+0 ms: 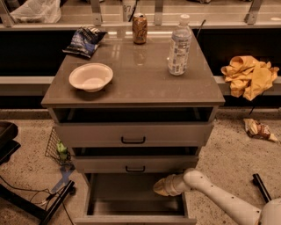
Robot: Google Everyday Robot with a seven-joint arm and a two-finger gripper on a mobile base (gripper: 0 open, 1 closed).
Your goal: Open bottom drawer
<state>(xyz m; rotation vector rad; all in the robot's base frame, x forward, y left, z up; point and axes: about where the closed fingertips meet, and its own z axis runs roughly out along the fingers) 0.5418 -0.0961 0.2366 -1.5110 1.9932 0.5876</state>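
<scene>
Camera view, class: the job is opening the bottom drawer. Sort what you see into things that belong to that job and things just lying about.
Belongs to the job: bottom drawer, pulled out; gripper, at its right side.
Lying about: bowl, water bottle, can, chip bag, yellow cloth.

Bottom drawer (131, 195): front cut off at the btm edge of view, handle out of sight. Gripper (161, 186) is over the drawer's right side, under the mid drawer (136, 165); can't tell if it touches anything. Arm (228, 204) runs off the btm-right corner. Can (139, 28) & bottle (179, 46) labels unreadable. Plastic bag (33, 11) cropped at top left.
</scene>
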